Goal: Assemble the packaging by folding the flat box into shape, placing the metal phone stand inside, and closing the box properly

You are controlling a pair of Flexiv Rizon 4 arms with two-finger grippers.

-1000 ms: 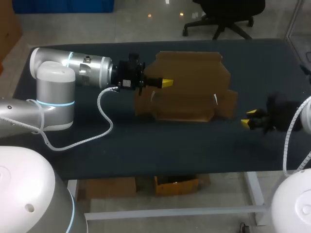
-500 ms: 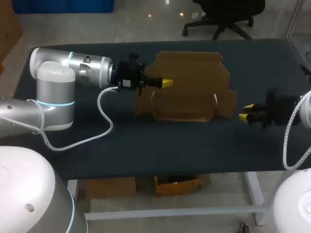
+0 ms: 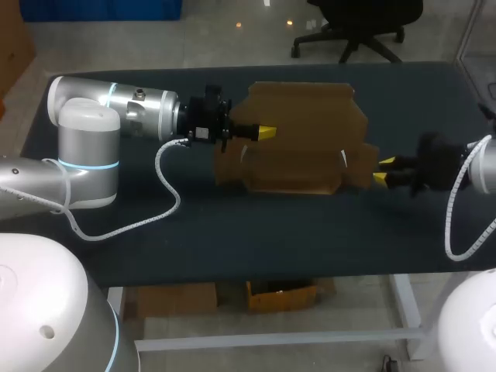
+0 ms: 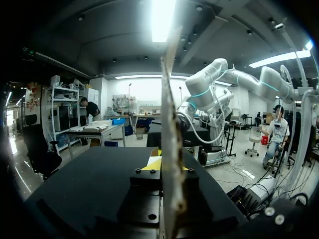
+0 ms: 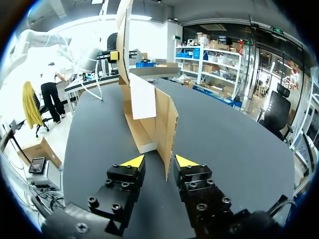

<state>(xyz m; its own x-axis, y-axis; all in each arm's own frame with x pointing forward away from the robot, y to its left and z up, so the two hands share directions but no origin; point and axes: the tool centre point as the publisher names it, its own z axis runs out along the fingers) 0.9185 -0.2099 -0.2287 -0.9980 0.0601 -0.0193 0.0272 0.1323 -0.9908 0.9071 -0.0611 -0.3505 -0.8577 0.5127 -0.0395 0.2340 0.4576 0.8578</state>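
Box half-folded; L tool clamps its upright wall, R tool open, astride flap edge.

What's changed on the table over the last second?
The right gripper moved in toward the cardboard box; its open fingers now straddle the edge of the nearest flap without closing on it. Nothing was taken hold of or let go. The left gripper stayed put, shut on the box's upright panel, and the box did not shift.
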